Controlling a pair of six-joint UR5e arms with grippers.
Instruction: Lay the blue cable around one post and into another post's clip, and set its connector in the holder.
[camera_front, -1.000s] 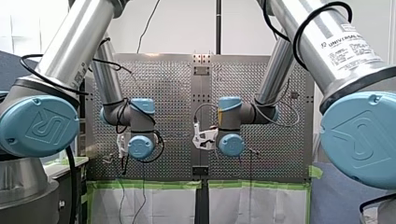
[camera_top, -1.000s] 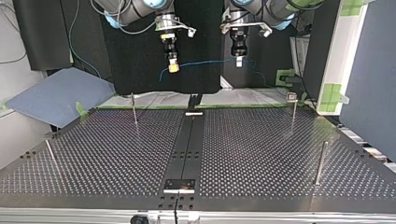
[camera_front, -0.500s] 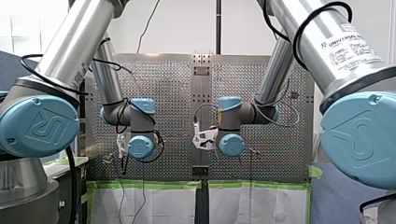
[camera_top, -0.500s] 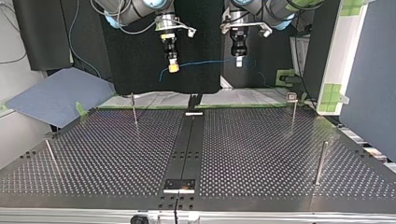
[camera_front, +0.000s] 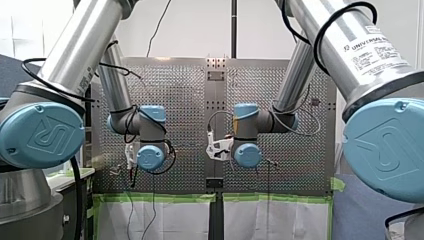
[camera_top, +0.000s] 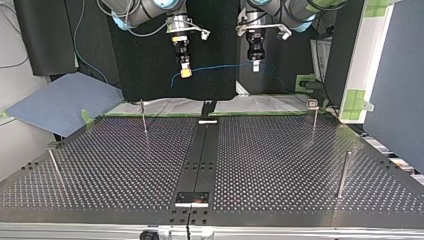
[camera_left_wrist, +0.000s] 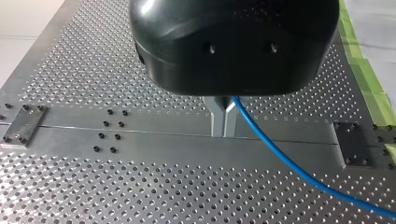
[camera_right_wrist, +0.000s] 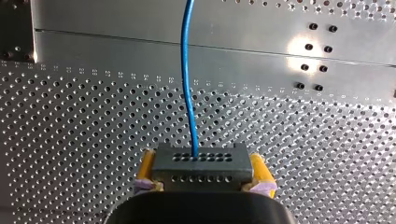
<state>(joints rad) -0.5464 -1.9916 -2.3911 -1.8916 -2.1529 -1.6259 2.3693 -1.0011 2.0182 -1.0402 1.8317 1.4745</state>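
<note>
Unmoved since a second ago, arms and blue cable (camera_top: 220, 66) alike. At the top view's left, dark connector (camera_right_wrist: 199, 165) clamped in my right jaws, yellow pads (camera_right_wrist: 145, 168) against its two sides. At that view's right, my left jaws pinched together on the cable itself. Strung through the air between the two, high over the counter (camera_top: 280, 165), well apart from the thin posts (camera_top: 143, 117) standing on it.

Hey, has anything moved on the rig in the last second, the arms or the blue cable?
Nothing visibly changed. My right gripper stays shut on the connector, and my left gripper stays shut on the blue cable, both aloft over the perforated table.
</note>
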